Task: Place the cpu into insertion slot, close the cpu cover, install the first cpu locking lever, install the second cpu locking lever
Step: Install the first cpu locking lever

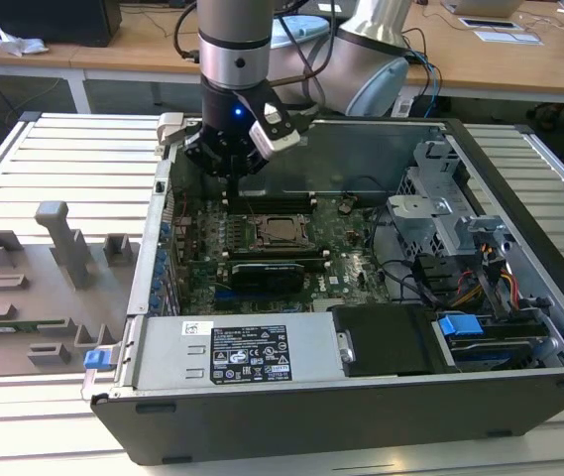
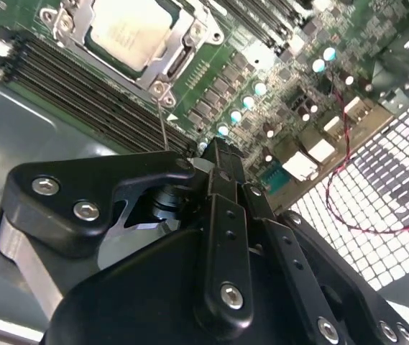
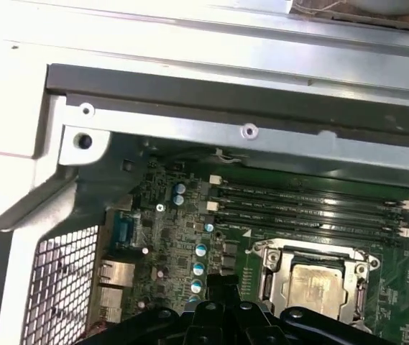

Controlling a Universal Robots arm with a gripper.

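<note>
The cpu lies flat in the insertion slot on the green motherboard, its pale metal top showing in both wrist views. A metal cover frame sits down around the cpu's edges. From the socket's corner a thin metal lever rod runs toward my fingertips. My gripper hangs over the board just behind the socket, toward the case's rear wall. Its black fingers are pressed together with nothing between them, and their tips stand beside the socket, apart from the cpu.
Long black memory slots run beside the socket. The case's rear wall and a perforated panel are close by. A power supply and a drive cage fill the case's front and right. A grey fixture tray lies at the exterior view's left.
</note>
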